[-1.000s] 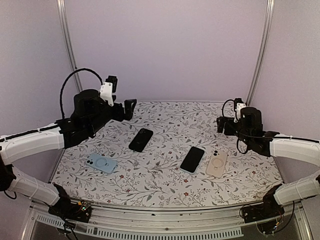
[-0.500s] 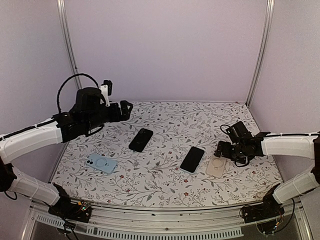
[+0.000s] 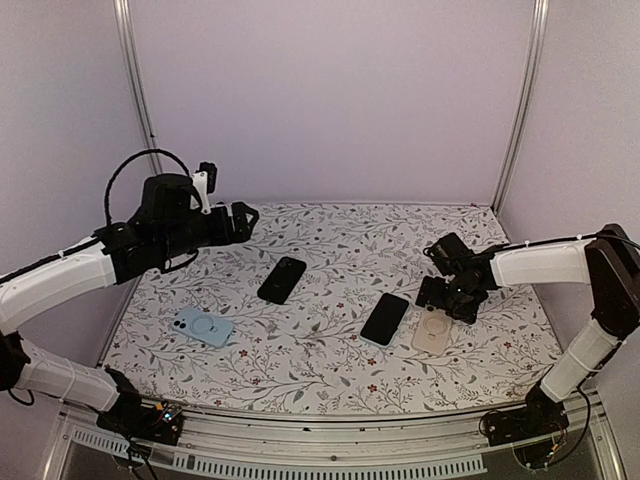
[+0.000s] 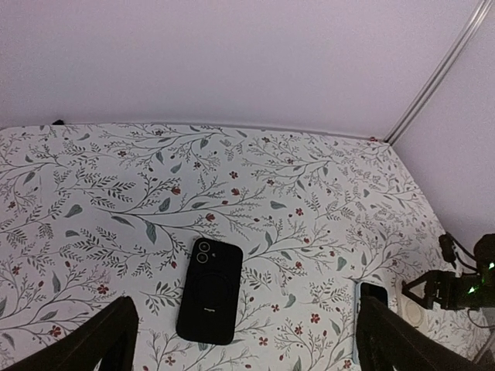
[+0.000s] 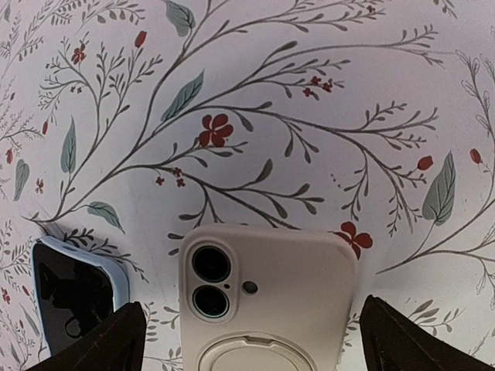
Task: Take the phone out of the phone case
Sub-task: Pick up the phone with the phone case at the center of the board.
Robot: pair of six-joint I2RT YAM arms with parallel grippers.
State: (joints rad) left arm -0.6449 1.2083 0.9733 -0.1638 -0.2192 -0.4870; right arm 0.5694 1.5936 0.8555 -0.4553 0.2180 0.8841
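1. The right jaws [image 3: 445, 300] are hanging low over the bench [image 3: 330, 370], spread wide open and not gripping anything.
2. The cream-cased phone [image 5: 267, 297] is lying flat and back-up right between those jaws. In the right wrist view one of the dark fingers [image 5: 108, 344] is sitting off each long side of it. Its two camera lenses are pointing away from the wrist, and a ring on the back is peeking in at the bottom edge of the shot. I can't tell whether the fingertips are touching the case or just hovering beside it.
3. Just outside the right jaws, next to the left finger in the wrist view, a black phone in a pale blue case [image 5: 73, 290] is lying screen-up. It's sitting close beside the cream one, with a thin strip of the flowery bench cover showing between them.
4. The left jaws [image 3: 240, 222] are hanging high in the air, also wide open and holding nothing.
5. Ahead of the left jaws and well below them, a black phone [image 4: 209, 289] is lying back-up on the bench. In the left wrist view it's landing roughly midway between the two fingers, a bit towards the left one.
6. A light blue phone case [image 3: 203, 326] with a round ring on its back is lying near the front left of the bench. It's well apart from both sets of jaws and is showing up only in the top view.
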